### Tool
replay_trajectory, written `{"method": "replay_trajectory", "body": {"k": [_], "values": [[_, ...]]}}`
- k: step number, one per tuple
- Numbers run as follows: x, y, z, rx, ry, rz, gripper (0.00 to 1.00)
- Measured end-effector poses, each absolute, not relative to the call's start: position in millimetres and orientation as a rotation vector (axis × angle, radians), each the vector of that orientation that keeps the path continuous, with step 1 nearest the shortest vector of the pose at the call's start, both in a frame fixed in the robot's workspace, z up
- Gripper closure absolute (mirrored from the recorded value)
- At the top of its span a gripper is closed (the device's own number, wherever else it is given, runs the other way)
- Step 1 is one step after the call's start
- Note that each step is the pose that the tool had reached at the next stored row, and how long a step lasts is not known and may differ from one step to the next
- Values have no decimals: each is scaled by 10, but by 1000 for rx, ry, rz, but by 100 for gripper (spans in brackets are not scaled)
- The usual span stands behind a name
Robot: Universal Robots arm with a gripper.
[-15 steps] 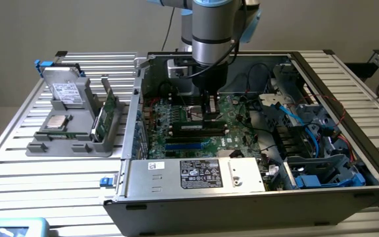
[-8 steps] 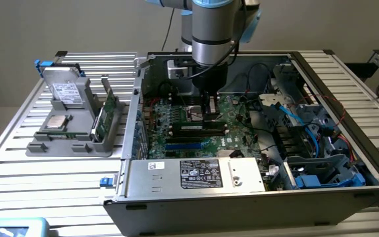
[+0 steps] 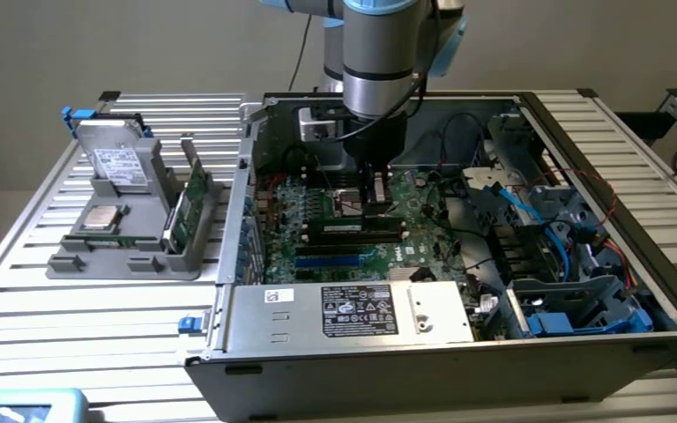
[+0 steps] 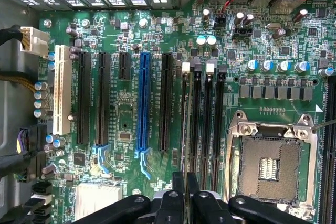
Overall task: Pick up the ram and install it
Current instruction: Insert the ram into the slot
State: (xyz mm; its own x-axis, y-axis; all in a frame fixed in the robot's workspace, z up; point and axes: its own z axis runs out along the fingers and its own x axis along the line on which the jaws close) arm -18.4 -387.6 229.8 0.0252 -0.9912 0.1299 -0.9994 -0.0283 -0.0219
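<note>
Gripping the ram point(image 4: 185, 129) edge-on. The gripper point(image 4: 185, 186) has its fingers drawn in on either face of the thin board, with no gap showing past the board itself. Judged: clamped on the ram.

- Ram sits directly under the gripper, inside the open computer case point(image 3: 433, 379), low over the motherboard point(image 4: 123, 124).
- Exterior view: gripper point(image 3: 376, 203) is down in the case. The ram point(image 3: 345, 231) reads as a dark strip with a pale label just beneath it. Its long axis runs across, from the exterior view's left to its right. More of the stick shows left of the fingers than right, so the grip may be off-centre, or that may be the viewing angle.
- Wrist view: the ram's long axis is parallel to the black memory slots point(image 4: 207, 124). Its top edge lies along the lane on the blue expansion slot point(image 4: 143, 103) side, away from the CPU socket point(image 4: 270, 169).
- A white latch point(image 4: 185, 67) stands in line with the ram's far end.
- Cannot tell whether the ram's lower edge touches that slot or hangs just above it.
</note>
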Motion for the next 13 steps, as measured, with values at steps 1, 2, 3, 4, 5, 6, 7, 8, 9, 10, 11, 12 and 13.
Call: {"method": "replay_trajectory", "body": {"k": [1,2,3,4,5,6,7,8,9,10,11,12,13], "values": [[-182,-3880,2298,2194,-2136,167,86],[-179,-3884,2298,2194,-2136,167,86],[-178,-3885,2298,2194,-2136,167,86],[-178,-3885,2296,2194,-2136,167,86],[-178,-3885,2293,2194,-2136,167,86],[-178,-3885,2292,2194,-2136,168,86],[-178,-3886,2291,2195,-2137,169,86],[-178,-3885,2287,2195,-2137,170,86],[-178,-3885,2283,2195,-2138,170,86],[-178,-3885,2281,2196,-2138,171,86],[-179,-3886,2280,2196,-2138,172,86],[-181,-3885,2279,2196,-2138,172,86],[-183,-3885,2277,2196,-2139,173,86]]}}
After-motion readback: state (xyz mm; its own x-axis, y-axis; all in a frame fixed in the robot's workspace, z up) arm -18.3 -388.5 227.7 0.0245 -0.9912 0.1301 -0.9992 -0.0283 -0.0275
